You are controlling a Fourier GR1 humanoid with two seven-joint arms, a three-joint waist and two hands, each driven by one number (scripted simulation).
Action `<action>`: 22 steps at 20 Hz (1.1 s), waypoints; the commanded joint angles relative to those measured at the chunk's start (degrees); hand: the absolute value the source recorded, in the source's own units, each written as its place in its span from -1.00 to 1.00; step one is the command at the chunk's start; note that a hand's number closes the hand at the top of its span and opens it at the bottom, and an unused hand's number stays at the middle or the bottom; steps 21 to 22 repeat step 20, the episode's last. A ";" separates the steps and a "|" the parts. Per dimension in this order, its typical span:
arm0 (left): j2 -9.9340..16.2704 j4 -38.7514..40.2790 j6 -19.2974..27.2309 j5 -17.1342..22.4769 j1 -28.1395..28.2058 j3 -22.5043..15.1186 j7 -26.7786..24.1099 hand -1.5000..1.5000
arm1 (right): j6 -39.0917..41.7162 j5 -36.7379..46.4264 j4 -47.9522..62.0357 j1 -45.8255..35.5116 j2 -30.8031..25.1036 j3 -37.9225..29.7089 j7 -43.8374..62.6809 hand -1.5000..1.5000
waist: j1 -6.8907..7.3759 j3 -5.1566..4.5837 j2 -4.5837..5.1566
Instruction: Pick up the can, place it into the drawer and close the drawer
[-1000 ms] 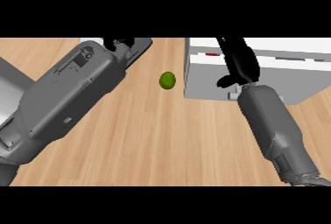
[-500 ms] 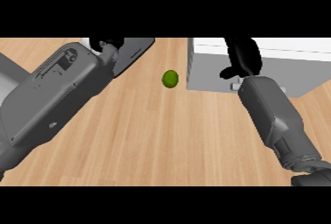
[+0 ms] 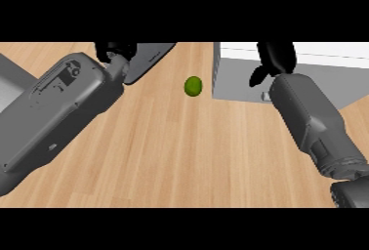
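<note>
The drawer (image 3: 288,73) is already shut under the right hand (image 3: 276,57); I cannot tell what its fingers are holding. No can is showing.

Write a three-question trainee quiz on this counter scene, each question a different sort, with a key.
1. True or false: the green object lies on the wooden counter, apart from both hands.
2. Which robot hand is over the white drawer unit? A) left B) right
3. Fill in: the left robot hand shows at the view's upper ____.

Key: 1 true; 2 B, the right robot hand; 3 left.
</note>
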 commanded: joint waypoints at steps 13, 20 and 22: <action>3.55 -5.79 -0.62 -0.43 2.20 1.12 2.65 -1.00 | 12.30 -19.59 2.03 -8.32 2.36 -17.98 -12.21 -1.00 | 1.56 0.12 -0.15; 4.64 -8.84 -0.58 -1.15 4.74 0.75 3.25 -1.00 | 17.32 -25.66 2.15 -8.09 -0.22 -23.91 -18.65 -1.00 | 1.12 -0.08 0.12; 4.64 -8.84 -0.58 -1.15 4.74 0.75 3.25 -1.00 | 17.32 -25.66 2.15 -8.09 -0.22 -23.91 -18.65 -1.00 | 1.12 -0.08 0.12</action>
